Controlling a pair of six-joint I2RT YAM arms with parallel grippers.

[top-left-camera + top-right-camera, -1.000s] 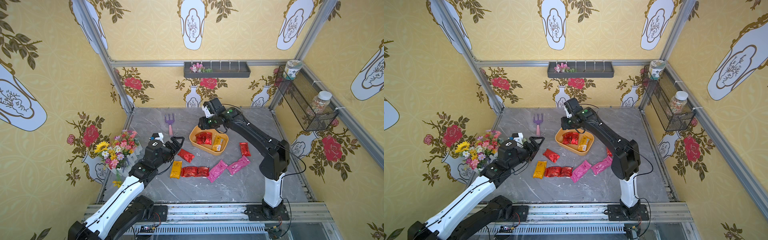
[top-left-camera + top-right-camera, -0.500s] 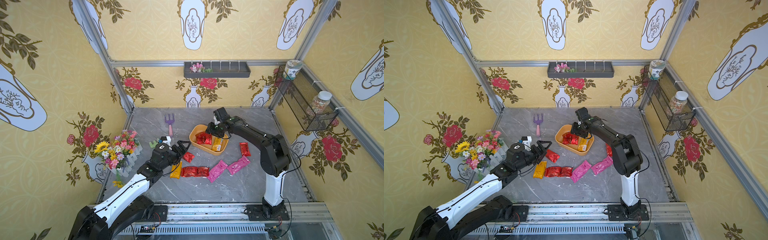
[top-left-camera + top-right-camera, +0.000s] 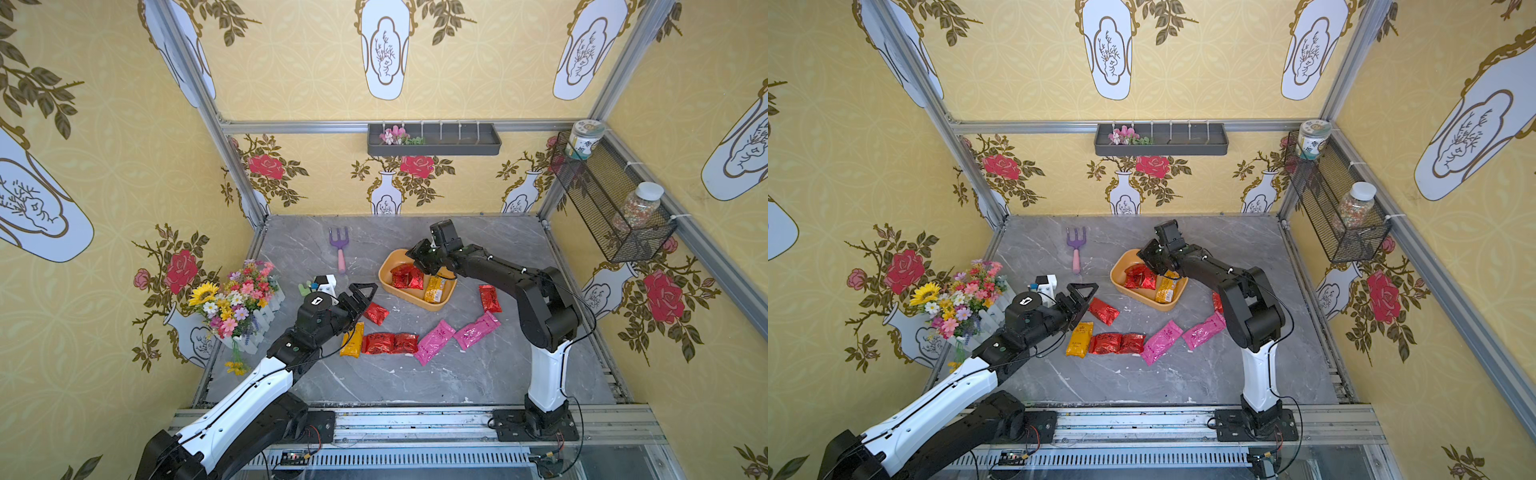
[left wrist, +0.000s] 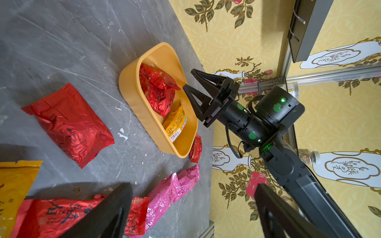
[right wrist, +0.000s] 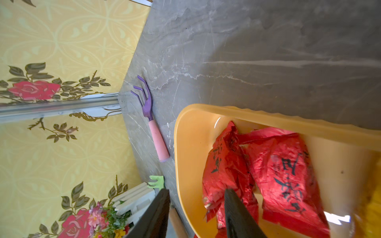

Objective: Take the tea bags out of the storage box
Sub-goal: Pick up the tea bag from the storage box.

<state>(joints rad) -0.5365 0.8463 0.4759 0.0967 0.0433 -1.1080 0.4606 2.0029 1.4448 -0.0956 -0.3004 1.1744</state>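
Observation:
The storage box is a shallow orange-yellow tub in mid-table. Inside lie two crinkly red tea bags and an orange-yellow one. My right gripper hangs low over the box's far end, jaws apart with nothing between them. One of its fingers is above a red bag. My left gripper is wide open above a loose red bag.
More sachets lie on the table in front of the box: a yellow one, two red ones, two pink ones and a red one. A purple fork lies behind, flowers at the left, a wire basket on the right wall.
My right gripper has come down from above the box's back to just over the red bags, and its jaws have narrowed. My left gripper has barely moved, still over the loose red bag.

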